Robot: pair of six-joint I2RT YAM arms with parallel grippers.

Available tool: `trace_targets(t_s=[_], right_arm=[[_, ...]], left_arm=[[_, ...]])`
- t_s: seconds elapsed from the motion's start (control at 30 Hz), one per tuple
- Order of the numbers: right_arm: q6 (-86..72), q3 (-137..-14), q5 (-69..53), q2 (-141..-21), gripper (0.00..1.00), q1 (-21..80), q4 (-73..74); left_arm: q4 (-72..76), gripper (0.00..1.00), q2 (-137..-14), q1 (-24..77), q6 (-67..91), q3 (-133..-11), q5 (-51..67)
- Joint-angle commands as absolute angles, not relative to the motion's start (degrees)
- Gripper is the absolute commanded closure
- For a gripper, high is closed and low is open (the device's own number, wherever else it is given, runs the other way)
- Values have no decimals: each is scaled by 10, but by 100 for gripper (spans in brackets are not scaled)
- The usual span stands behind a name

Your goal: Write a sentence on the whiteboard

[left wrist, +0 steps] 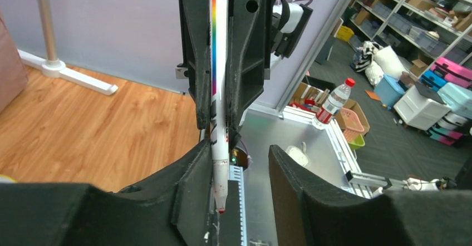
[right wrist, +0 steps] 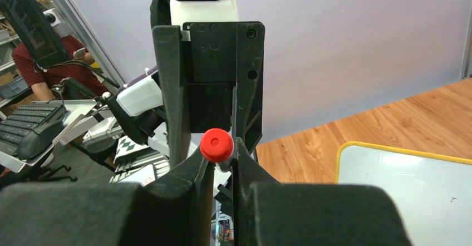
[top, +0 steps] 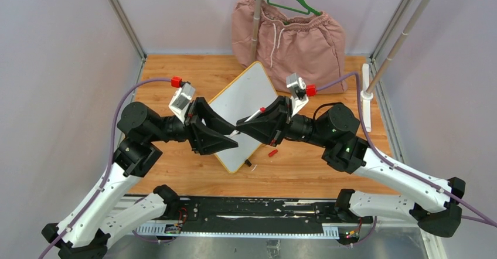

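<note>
Whiteboard (top: 243, 104) sits centre frame on the surface (top: 176, 71): light, rigid, judged liable to slide. Right gripper (right wrist: 221, 156) clamps the slim, slick marker (left wrist: 219, 79) by its barrel; left gripper (left wrist: 236, 165) has its jaws apart around the tip.

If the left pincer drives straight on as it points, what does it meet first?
The marker, held across its path by the right pincer; that pincer's body comes right behind, though depth is unclear.
</note>
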State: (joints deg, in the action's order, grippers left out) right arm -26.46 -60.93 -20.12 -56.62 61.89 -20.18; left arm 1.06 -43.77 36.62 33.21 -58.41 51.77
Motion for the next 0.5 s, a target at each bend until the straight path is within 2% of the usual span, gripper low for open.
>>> trace_targets(t_s=[0.0, 0.23, 0.33, 0.37, 0.4, 0.47], right_arm=[[-273, -630, -199, -562, 100, 628, -235], [-267, -626, -196, -553, 100, 628, -230], [-267, -625, -199, -549, 100, 628, -217], [-265, -627, -203, -547, 100, 628, -207], [-265, -632, -205, -545, 98, 628, -191], [-258, -647, -210, -542, 75, 628, -144]], left_arm=[[23, 57, -441, 369, 329, -579, 540], [23, 80, -444, 369, 326, -577, 541], [24, 99, -436, 369, 314, -576, 524], [24, 100, -433, 369, 311, -575, 520], [24, 100, -431, 369, 308, -575, 520], [24, 100, -429, 369, 304, -576, 526]])
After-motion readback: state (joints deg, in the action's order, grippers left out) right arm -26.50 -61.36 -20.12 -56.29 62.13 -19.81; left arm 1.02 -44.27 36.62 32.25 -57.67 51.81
